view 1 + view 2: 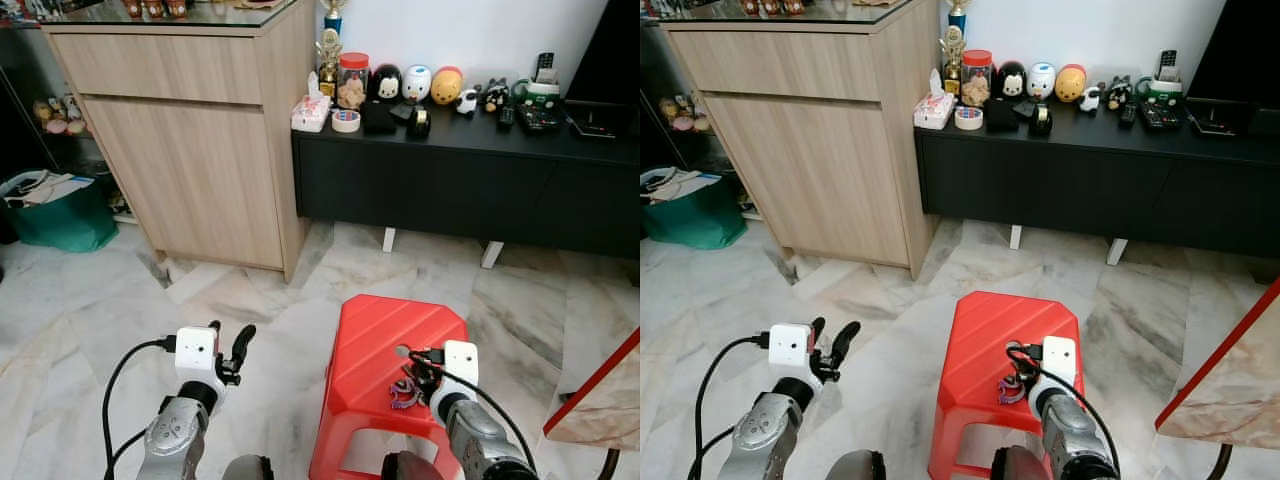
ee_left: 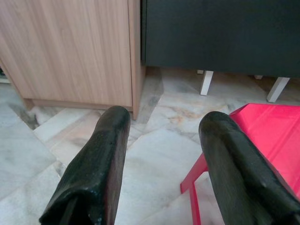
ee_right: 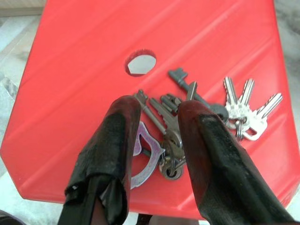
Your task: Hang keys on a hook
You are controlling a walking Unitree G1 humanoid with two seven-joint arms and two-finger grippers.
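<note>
The step in hand is the pick-up: the bunch of keys lies flat on the red stool, in the lower middle of the head view, near the round hole in the seat. The right hand is low over this surface with its two black fingers apart, one on each side of the darker keys and the ring; the silver keys fan out just beside, outside the gap. Whether the tips already touch the seat I cannot tell. No hook is seen in these pictures — only a wooden cabinet at the upper left and a black sideboard with small figures along the top. The left hand hovers over the marble floor at the lower left, also with fingers apart and holding nothing. In my judgement the next move calls for closing the right hand on the ring or the thick keys, not on a loose blade, then lifting straight up — otherwise the bunch may slide on the smooth plastic.
</note>
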